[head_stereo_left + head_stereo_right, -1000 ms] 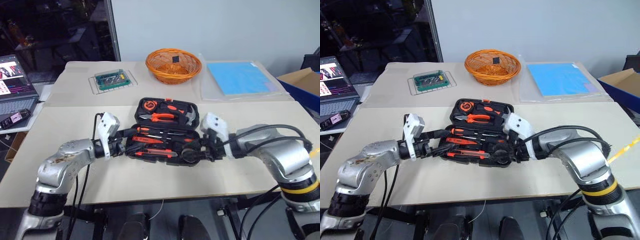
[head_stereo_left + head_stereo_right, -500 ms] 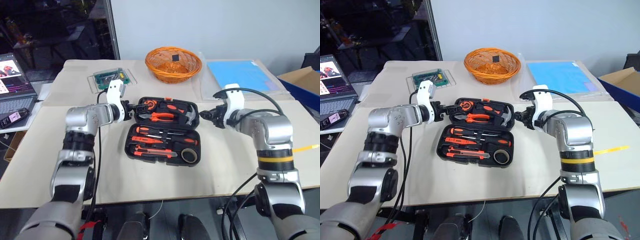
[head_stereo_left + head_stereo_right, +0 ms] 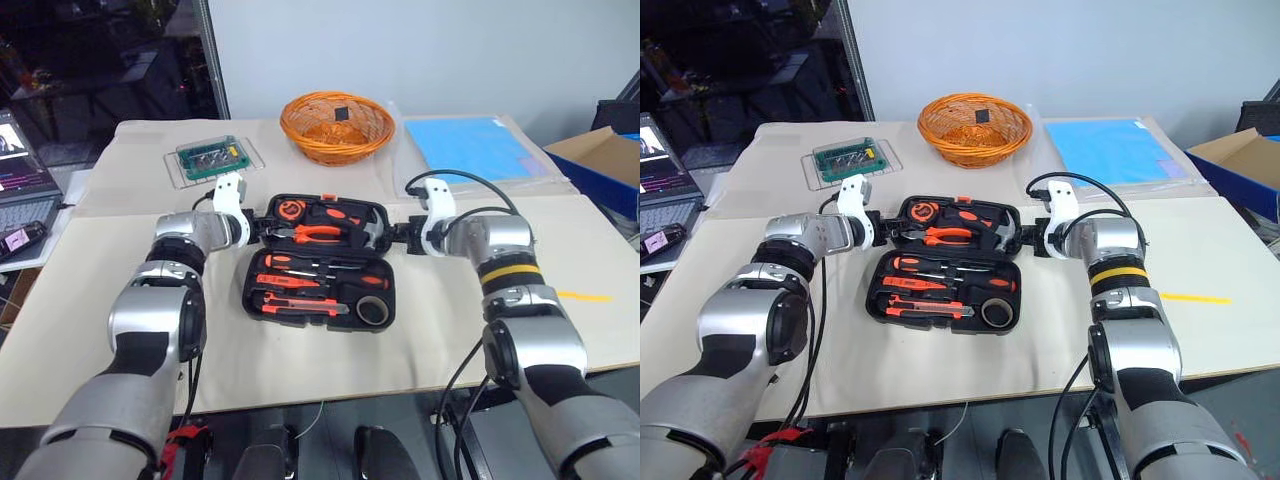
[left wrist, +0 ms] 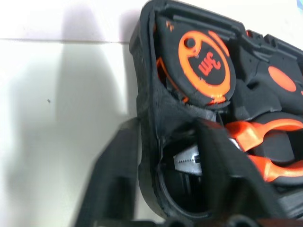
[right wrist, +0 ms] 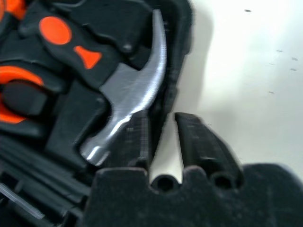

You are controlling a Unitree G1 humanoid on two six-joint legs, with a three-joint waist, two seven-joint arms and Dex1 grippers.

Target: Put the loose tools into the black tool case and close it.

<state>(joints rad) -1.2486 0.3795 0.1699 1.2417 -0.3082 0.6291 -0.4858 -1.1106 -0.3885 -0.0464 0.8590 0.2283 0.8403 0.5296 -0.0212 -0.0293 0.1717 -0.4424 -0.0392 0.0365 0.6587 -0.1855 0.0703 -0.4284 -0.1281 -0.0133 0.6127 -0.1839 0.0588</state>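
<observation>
On the far left, a laptop (image 3: 20, 185) stands on a side surface next to the tabletop (image 3: 300, 370). Further back on the tabletop lies a green tray of bits (image 3: 212, 158) in a clear cover.

The left gripper (image 3: 258, 228) is at the left end of the far half of the black tool case (image 3: 320, 265). In the left wrist view, one finger is outside the case wall and the other finger (image 4: 222, 175) is inside it, so the gripper is narrowed around the wall of this half. Just past the fingers sits an orange tape measure (image 4: 204, 68), and beside it the orange handles of the pliers (image 4: 265, 146).

The case lies open and flat in the middle of the tabletop, between the two grippers. Its near half holds the screwdrivers (image 3: 300, 265), a utility knife (image 3: 300, 305) and a grey tape roll (image 3: 374, 312) in their recesses. Behind the case stands an orange wicker basket (image 3: 336, 125).

The right gripper (image 3: 402, 234) is at the right end of the far half. In the right wrist view, its fingers are nearly together, with the case edge between them, close to the steel head of a hammer (image 5: 128, 101). To the right, at the back, lies a blue sheet (image 3: 470, 145).
</observation>
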